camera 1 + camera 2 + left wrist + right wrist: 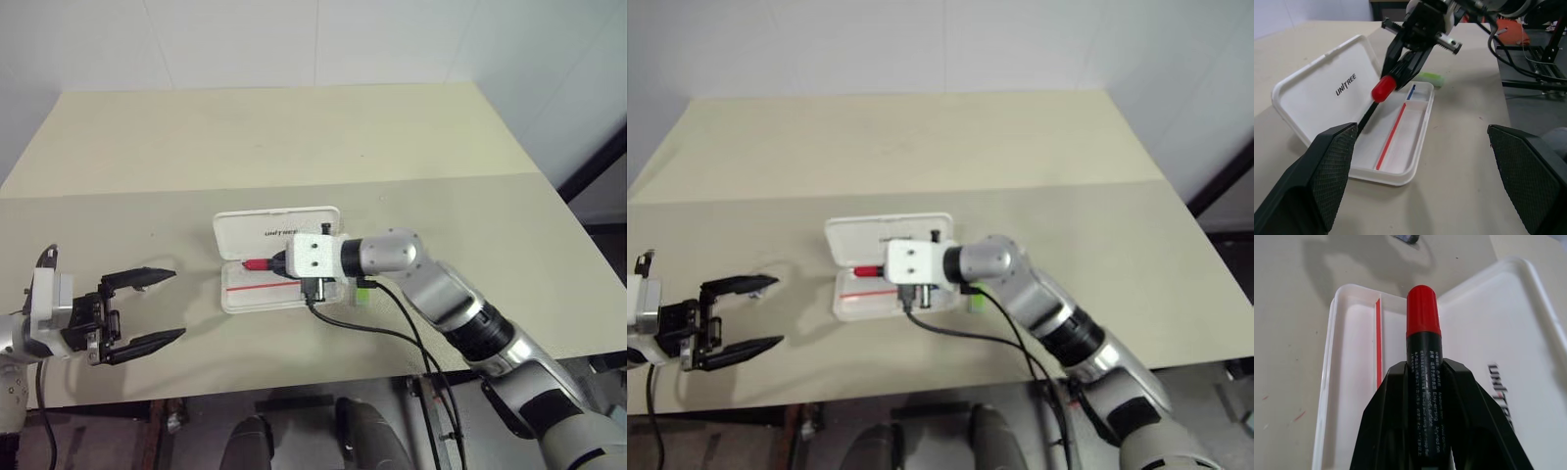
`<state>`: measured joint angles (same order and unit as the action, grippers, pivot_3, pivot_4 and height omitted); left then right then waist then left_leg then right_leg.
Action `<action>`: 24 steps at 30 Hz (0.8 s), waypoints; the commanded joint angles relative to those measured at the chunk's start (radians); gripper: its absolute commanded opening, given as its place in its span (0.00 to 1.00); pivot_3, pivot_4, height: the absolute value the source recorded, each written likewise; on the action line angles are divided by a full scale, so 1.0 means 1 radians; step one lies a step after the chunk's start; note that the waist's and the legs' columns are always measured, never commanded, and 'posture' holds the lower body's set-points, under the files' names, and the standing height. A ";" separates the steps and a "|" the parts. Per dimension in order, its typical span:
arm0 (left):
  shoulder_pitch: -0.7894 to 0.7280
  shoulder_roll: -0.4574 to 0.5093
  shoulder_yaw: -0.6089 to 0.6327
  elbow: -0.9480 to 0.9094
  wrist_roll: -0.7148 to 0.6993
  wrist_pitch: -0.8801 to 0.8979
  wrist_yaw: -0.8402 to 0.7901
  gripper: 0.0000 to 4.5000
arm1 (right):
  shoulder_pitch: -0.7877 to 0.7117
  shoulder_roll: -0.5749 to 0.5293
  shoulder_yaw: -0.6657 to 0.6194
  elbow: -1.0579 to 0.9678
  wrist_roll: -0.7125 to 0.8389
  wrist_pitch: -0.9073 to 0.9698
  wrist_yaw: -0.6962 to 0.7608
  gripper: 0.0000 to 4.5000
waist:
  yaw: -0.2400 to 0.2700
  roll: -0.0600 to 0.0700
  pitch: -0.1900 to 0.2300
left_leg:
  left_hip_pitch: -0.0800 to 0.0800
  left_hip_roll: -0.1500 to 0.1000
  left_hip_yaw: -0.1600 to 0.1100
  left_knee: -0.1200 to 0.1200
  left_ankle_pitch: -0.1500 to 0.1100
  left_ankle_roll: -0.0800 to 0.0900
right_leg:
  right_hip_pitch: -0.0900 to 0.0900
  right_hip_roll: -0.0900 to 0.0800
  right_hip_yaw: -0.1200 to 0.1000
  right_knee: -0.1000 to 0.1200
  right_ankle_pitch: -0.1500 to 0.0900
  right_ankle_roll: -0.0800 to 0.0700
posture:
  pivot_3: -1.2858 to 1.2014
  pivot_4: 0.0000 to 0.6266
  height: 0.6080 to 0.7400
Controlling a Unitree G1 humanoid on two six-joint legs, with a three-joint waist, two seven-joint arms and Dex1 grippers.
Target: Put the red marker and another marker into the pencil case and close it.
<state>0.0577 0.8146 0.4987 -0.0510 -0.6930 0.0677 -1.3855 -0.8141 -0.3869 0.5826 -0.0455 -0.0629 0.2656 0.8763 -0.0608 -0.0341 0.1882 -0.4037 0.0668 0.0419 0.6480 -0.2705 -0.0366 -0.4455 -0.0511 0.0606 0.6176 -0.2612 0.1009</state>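
Note:
The white pencil case (pixel 277 233) lies open at the table's middle, its lid tilted back and its tray (pixel 1400 147) showing a red and a blue stripe. My right gripper (pixel 280 262) is shut on the red marker (pixel 1422 313), whose black barrel sits between the fingers (pixel 1386 401) while its red end points out over the tray. The marker hangs just above the tray, apart from it. The light-green marker (pixel 362 291) lies on the table against the case's right end. My left gripper (pixel 147 308) stands open and holds nothing, left of the case.
The beige table (pixel 294 137) stretches far behind the case, with a seam across its middle. Its front edge runs just below my left gripper. A black cable (pixel 392 333) trails from my right wrist over the front edge.

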 commanded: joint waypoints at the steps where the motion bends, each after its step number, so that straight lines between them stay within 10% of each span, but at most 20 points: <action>1: 0.012 0.009 0.057 -0.002 -0.030 -0.003 -0.011 1.00 | -0.041 0.033 -0.011 0.048 -0.042 -0.077 -0.007 0.14 | 0.001 0.000 0.000 | 0.000 0.001 0.000 0.000 0.000 0.000 | 0.000 0.001 0.000 0.001 0.000 0.000 | 0.52 0.24 1.00; 15: 0.006 0.009 0.086 0.014 -0.014 -0.026 -0.001 1.00 | -0.085 0.134 -0.030 0.226 -0.140 -0.166 -0.040 0.14 | 0.000 0.000 0.000 | 0.001 0.001 -0.001 -0.001 0.001 -0.001 | -0.001 0.002 0.000 0.003 -0.001 -0.002 | 0.52 0.24 1.00; 24: -0.006 0.007 0.077 0.016 -0.012 -0.026 0.000 1.00 | -0.063 0.119 -0.037 0.173 -0.123 -0.142 0.032 0.85 | -0.001 0.000 0.000 | 0.001 0.001 -0.001 0.000 0.001 -0.001 | -0.001 0.002 0.000 0.004 -0.001 -0.002 | 0.52 0.24 1.00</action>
<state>0.0555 0.8180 0.5658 -0.0223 -0.7001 0.0514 -1.3891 -0.8781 -0.2640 0.5791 0.1937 -0.2120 0.1174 0.8818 -0.0613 -0.0340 0.1882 -0.4023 0.0683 0.0413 0.6476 -0.2700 -0.0375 -0.4460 -0.0493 0.0605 0.6212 -0.2622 0.0991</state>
